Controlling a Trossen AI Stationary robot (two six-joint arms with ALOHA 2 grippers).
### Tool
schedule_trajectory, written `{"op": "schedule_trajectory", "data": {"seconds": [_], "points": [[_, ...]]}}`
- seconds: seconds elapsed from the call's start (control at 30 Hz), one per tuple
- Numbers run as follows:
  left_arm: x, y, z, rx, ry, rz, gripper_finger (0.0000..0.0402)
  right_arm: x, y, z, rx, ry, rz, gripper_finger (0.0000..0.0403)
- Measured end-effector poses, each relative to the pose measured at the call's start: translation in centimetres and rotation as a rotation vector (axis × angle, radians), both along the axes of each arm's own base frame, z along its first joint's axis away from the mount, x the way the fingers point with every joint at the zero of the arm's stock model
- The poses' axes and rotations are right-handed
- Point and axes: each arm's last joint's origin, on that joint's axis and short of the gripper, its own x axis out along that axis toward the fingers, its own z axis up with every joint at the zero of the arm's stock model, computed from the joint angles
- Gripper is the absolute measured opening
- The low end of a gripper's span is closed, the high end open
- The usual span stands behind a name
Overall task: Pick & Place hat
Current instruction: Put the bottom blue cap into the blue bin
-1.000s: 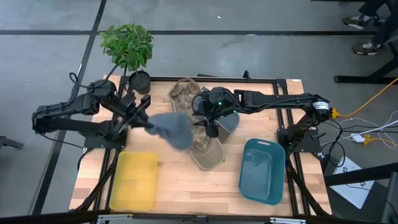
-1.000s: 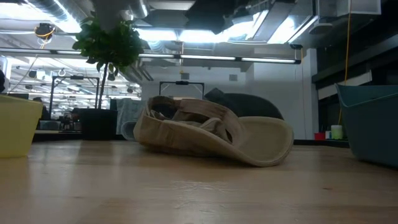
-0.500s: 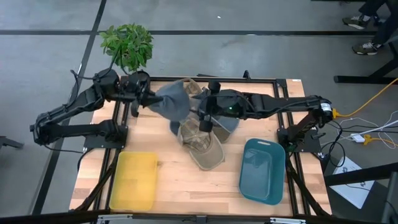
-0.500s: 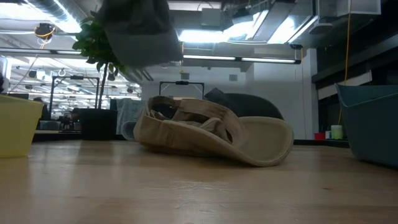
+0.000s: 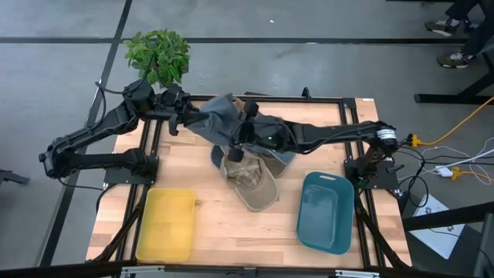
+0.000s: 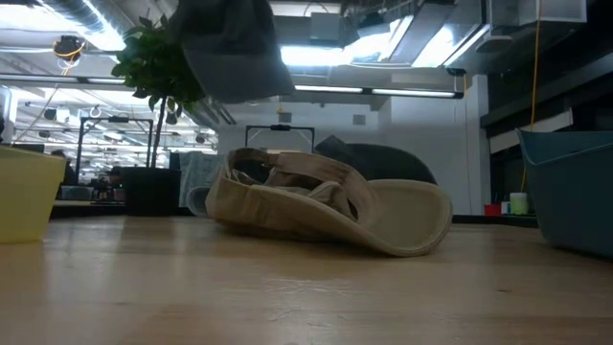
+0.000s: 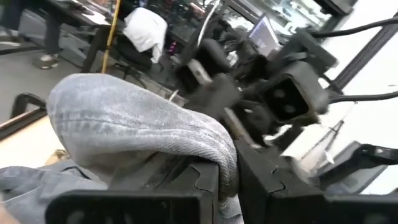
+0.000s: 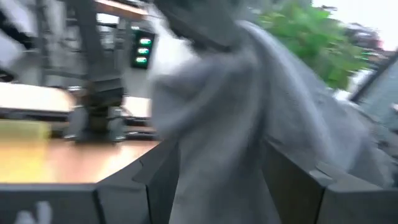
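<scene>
My left gripper [image 5: 187,121] holds a grey hat [image 5: 218,117] in the air over the table's far part; in the low view the grey hat [image 6: 230,43] hangs high above the table. My right gripper [image 5: 241,144] has reached in from the right to the hat's right side, and its open fingers stand on either side of the grey cloth [image 8: 217,143]. A tan hat [image 5: 248,176] lies on the table under them, resting on its brim [image 6: 383,225]. Another grey hat [image 5: 287,156] lies beside it, partly under my right arm. My left gripper is shut on a folded edge [image 7: 224,163] of the grey hat, pinched between its two fingers, coming level from the table's left. The hat is lifted clear and droops beyond the fingers. My right gripper has grey cloth filling the gap between its fingers [image 8: 158,177]; I cannot tell whether they touch it.
A yellow bin [image 5: 166,224] stands at the near left and a teal bin [image 5: 328,210] at the near right. A potted plant [image 5: 158,54] stands at the far left corner, close behind my left gripper. Bare wood lies between the two bins.
My left gripper has moved level toward the far edge, carrying the grey hat high above the table. My right gripper has moved left from above the tan hat toward the hanging grey hat.
</scene>
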Motion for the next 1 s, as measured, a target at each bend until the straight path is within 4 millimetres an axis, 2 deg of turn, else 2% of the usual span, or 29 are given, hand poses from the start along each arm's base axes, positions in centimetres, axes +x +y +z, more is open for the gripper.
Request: {"op": "schedule_trajectory", "data": {"seconds": [0.3,0.43,0.57,0.73,1.0], "points": [[0.0,-0.1,0.3,0.007,-0.029,-0.03,0.0032,0.8,-1.9,-0.4,0.052,-0.073,-0.016,0.0213],[0.0,-0.1,0.5,0.012,-0.042,-0.036,0.0035,0.9,-2.6,-0.2,0.108,-0.111,0.074,0.0207],[0.0,-0.1,0.7,0.025,-0.061,-0.041,0.0031,1.0,-3.1,-0.2,0.152,-0.124,0.119,0.0152],[0.0,-0.2,0.9,0.044,-0.084,-0.052,0.0036,1.0,-3.0,-0.2,0.145,-0.111,0.201,0.0024],[-0.6,-0.8,1.2,0.159,-0.107,-0.15,0.0077,0.1,-2.9,-0.5,0.157,0.006,0.206,0.0007]]}}
